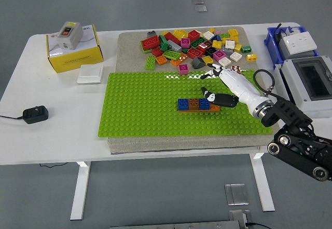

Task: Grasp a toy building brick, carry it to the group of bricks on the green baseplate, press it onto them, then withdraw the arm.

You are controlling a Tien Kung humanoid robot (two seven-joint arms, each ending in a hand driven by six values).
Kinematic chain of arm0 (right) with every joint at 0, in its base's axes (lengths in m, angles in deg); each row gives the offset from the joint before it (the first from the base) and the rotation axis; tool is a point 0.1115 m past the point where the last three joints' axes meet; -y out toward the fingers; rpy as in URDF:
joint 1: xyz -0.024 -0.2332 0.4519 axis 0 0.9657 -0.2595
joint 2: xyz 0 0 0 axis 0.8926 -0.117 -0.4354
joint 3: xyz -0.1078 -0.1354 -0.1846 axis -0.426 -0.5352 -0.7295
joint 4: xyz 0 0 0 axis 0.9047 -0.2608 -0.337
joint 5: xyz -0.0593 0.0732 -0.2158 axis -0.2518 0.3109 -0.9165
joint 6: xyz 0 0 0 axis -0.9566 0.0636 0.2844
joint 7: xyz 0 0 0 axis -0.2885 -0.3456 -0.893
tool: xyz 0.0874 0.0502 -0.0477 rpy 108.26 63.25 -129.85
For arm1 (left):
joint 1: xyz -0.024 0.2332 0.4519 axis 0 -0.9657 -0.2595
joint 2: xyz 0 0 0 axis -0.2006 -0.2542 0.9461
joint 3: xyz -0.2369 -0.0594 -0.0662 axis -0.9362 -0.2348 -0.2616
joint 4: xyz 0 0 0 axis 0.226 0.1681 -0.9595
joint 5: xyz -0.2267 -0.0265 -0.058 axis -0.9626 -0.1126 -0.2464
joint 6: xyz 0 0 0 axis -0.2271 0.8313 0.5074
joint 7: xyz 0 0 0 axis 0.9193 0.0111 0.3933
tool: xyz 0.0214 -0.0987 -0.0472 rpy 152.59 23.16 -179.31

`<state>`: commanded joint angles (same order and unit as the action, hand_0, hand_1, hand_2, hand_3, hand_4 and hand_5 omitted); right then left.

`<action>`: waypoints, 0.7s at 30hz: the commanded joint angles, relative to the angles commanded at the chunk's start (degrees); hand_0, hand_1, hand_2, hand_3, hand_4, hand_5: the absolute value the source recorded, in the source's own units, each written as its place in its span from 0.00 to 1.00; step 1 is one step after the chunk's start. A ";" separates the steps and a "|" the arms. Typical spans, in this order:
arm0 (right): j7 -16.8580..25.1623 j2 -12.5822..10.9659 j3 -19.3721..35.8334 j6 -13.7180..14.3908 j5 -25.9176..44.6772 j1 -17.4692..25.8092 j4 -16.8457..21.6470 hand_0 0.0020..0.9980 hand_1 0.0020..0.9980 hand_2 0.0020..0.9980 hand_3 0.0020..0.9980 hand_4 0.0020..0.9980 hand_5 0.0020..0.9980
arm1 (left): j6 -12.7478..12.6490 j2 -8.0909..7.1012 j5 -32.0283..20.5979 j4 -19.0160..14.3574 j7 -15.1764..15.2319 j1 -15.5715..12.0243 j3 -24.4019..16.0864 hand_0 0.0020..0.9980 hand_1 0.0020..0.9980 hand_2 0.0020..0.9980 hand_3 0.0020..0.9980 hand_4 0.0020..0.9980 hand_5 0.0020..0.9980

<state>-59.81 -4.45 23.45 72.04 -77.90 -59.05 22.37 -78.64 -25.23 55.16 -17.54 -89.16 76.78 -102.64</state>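
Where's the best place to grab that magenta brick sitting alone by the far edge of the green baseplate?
Probably from above, pinching its left and right side walls. The magenta brick sits upright, studs up, apart from the loose pile, with bare mat on both sides. The right hand hovers just right of it, so a short move left should do, clear of the dark grey brick.
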 joint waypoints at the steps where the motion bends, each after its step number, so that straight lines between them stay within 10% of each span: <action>1: 0.22 0.05 1.39 0.26 0.03 1.04 0.32 1.00 1.00 1.00 0.72 0.56 0.46 | -0.04 -0.03 0.07 0.00 -0.01 -0.05 -0.07 0.64 0.60 0.56 0.68 0.37 0.73; 13: 7.13 0.19 21.01 2.02 4.80 15.03 6.31 1.00 0.98 0.98 0.72 0.57 0.49 | -0.75 -1.02 0.37 0.00 0.63 -0.06 0.10 0.64 0.60 0.56 0.68 0.37 0.73; 14: 8.29 0.24 22.86 2.19 5.90 16.27 6.78 1.00 0.97 0.96 0.75 0.65 0.64 | -0.81 -1.21 0.18 0.00 0.72 0.15 0.36 0.64 0.60 0.56 0.68 0.37 0.73; 21: 15.13 2.70 34.99 2.66 12.21 21.86 7.32 1.00 0.95 0.95 0.76 0.67 0.68 | -1.06 -2.16 -0.60 0.00 1.09 1.25 1.60 0.64 0.60 0.57 0.68 0.37 0.73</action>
<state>-44.68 -1.75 58.43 74.70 -65.70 -37.19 29.69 -79.70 -27.39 54.56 -17.54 -88.08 78.03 -101.03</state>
